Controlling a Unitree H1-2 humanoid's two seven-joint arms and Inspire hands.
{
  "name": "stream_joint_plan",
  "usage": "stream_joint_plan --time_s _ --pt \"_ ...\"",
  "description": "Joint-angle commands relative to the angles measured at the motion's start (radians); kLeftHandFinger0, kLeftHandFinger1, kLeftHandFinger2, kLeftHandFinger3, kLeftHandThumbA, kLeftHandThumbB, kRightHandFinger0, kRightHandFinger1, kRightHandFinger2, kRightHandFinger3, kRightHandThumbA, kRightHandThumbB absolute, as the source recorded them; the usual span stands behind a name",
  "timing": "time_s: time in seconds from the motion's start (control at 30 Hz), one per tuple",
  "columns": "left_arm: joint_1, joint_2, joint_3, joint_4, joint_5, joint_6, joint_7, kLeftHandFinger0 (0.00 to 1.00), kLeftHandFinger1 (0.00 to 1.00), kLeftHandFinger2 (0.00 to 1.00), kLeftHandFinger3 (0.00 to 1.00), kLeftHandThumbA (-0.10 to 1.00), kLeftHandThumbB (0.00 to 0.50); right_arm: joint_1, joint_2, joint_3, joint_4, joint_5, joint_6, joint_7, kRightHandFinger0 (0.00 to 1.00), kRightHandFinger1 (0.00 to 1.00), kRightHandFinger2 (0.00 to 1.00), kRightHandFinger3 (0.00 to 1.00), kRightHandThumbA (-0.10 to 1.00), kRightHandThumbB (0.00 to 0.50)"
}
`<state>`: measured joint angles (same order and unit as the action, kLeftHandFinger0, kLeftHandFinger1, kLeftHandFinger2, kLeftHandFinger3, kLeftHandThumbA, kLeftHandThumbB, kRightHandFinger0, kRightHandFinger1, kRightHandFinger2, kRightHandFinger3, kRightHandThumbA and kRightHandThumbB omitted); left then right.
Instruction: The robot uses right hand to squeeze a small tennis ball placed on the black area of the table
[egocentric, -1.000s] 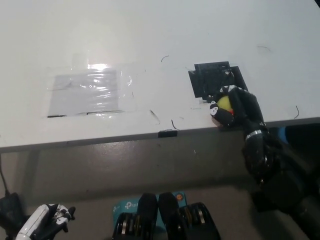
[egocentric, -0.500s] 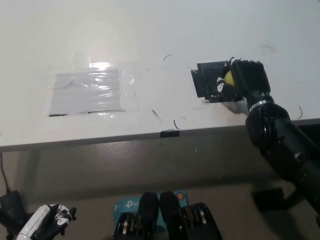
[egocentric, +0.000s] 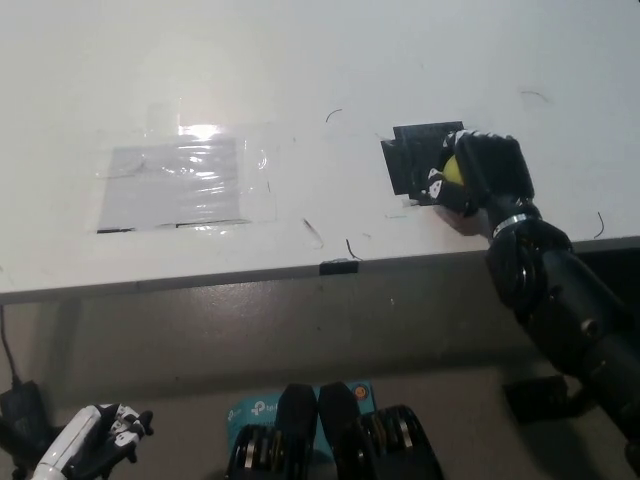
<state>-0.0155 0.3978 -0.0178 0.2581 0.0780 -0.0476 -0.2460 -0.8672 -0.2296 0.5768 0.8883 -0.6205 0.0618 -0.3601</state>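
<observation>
Right now the black right hand (egocentric: 480, 180) sits in the right-middle of the frame, its fingers half open around the small tennis ball (egocentric: 453, 169), of which only a yellow sliver shows at the hand's left side. Hand and ball lie over the right part of the black area (egocentric: 412, 160), a dark patch on the white table (egocentric: 300, 70). The black forearm runs from the hand down to the lower right, crossing the table's front edge just below the wrist.

Left of the black patch the tabletop lies open as far as a shiny sheet of clear plastic (egocentric: 185, 182) taped flat at centre-left, and the whole upper band of the table is bare. A few thin dark marks dot the surface.

Below the edge, at bottom centre, a teal box (egocentric: 250, 410) bears white lettering that starts "tp". The white left hand (egocentric: 90, 450) rests at the lower left corner; whether it is open cannot be told.
</observation>
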Motion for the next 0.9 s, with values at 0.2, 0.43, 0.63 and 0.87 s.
stream_joint_plan --time_s 0.2,0.43,0.63,0.87 --pt "-0.008 0.018 0.001 -0.024 -0.001 -0.003 -0.007 0.15 0.07 0.23 0.38 0.62 0.491 0.0 -0.012 -0.028 -0.054 -0.015 -0.024 0.074 0.52 0.88 1.0 1.0 -0.1 0.031" --pt "-0.009 0.013 0.003 -0.018 -0.006 -0.007 -0.006 0.14 0.09 0.24 0.39 0.63 0.5 0.001 -0.021 0.018 -0.035 -0.098 -0.013 0.055 1.0 1.0 1.0 1.0 0.04 0.071" --pt "-0.011 0.016 0.0 -0.01 0.002 -0.016 -0.004 0.14 0.08 0.23 0.39 0.63 0.496 0.021 -0.017 -0.002 -0.065 -0.11 0.014 0.041 1.0 1.0 1.0 1.0 0.32 0.18" --pt "-0.006 0.013 0.007 -0.001 -0.006 -0.021 0.0 0.14 0.08 0.24 0.38 0.63 0.5 0.036 -0.005 -0.051 -0.122 -0.085 0.047 0.073 1.0 1.0 1.0 1.0 0.65 0.418"
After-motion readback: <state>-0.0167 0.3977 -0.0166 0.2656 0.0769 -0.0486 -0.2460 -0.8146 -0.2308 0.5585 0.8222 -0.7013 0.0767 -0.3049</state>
